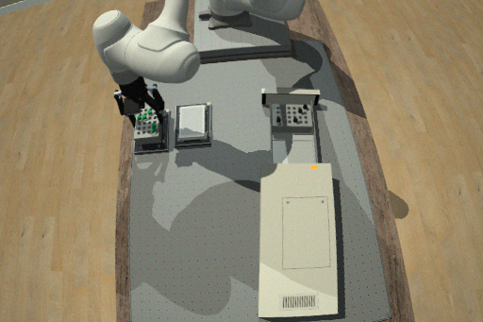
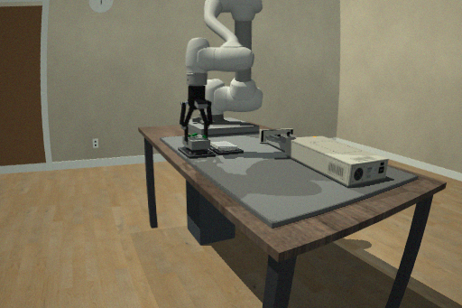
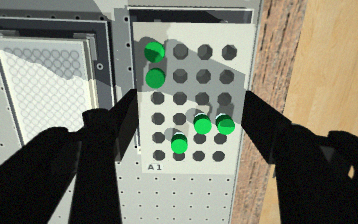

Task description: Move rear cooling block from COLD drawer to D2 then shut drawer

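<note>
My gripper (image 1: 147,117) (image 2: 196,139) (image 3: 189,104) is shut on the rear block (image 1: 147,135) (image 2: 198,144) (image 3: 190,165), one finger on each long side. The block looks level. Five green-capped tubes stand in its bores. It is over slot D2 (image 1: 151,151) (image 3: 215,16), whose far strip shows past it in the wrist view; it looks slightly raised, but its underside is hidden. The front block (image 1: 286,127), with several black-capped tubes, sits in the open drawer (image 1: 304,148) by the handle panel (image 1: 290,98) (image 2: 276,132). The cooler COLD (image 1: 297,238) (image 2: 334,153) has its lamp (image 1: 314,167) lit orange.
Slot D1 (image 1: 193,144) (image 3: 111,50), right beside D2, holds a white plate (image 1: 192,121) (image 2: 224,145) (image 3: 45,85). My left-hand finger in the wrist view is between the block and D1. The wooden table edge (image 1: 124,186) (image 3: 275,50) runs close by D2's other side.
</note>
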`<state>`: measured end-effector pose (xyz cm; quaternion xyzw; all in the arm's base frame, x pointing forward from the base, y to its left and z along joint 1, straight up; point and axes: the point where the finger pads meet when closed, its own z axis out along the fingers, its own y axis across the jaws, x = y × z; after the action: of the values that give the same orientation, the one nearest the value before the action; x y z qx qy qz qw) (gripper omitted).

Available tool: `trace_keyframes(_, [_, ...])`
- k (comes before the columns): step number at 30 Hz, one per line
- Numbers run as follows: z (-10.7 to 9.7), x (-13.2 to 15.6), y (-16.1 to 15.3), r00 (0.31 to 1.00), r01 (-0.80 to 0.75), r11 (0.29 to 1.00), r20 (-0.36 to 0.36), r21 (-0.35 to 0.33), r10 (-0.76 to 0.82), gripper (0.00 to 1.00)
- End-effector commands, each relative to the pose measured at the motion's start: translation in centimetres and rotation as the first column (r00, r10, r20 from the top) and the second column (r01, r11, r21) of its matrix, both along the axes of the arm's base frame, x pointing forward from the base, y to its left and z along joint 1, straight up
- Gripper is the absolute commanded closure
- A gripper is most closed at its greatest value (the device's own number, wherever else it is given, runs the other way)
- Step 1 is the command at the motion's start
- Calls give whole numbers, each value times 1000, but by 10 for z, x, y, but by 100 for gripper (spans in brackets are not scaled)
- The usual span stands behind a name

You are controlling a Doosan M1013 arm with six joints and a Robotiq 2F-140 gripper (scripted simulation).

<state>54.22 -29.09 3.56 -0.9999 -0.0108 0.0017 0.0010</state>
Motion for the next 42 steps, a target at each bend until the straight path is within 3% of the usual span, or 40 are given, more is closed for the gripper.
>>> trace_keyframes(1, [-2,-2,-1,1000,-7,1000,-2,-2,7,90])
trace_keyframes(42, [-8,-2,-1,1000,-7,1000,-2,-2,7,90])
